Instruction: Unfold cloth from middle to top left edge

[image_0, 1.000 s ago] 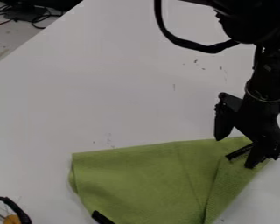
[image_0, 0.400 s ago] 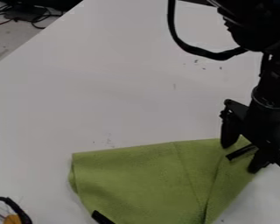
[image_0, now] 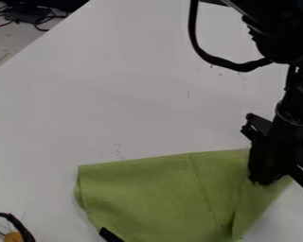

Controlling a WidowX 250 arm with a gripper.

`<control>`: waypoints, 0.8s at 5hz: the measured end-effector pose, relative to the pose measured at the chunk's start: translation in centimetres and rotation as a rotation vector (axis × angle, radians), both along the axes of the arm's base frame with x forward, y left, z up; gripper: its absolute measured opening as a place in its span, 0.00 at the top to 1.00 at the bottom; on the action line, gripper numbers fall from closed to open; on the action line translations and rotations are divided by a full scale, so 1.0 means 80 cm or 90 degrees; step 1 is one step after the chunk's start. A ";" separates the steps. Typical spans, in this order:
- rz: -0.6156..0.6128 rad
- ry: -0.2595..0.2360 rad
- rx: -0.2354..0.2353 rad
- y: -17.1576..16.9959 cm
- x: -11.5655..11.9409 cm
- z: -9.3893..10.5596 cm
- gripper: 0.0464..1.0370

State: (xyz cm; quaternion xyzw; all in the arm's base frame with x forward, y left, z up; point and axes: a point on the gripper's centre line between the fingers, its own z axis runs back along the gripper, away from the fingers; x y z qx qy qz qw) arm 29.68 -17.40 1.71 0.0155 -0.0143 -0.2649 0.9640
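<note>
One claw closed on green cloth, black strip at cloth's lower left, cables upper left

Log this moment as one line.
gripper: closed on green cloth near its right end | cloth: folded, on white table | unfolding: not finished

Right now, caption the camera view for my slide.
Black robot tool at the right side of a folded green cloth on a white table.
</note>
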 end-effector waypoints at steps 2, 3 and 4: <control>-0.005 0.005 0.014 0.003 0.000 0.003 0.99; -0.001 0.001 0.044 0.014 -0.001 0.015 0.99; 0.008 -0.038 0.057 0.020 0.008 0.064 0.99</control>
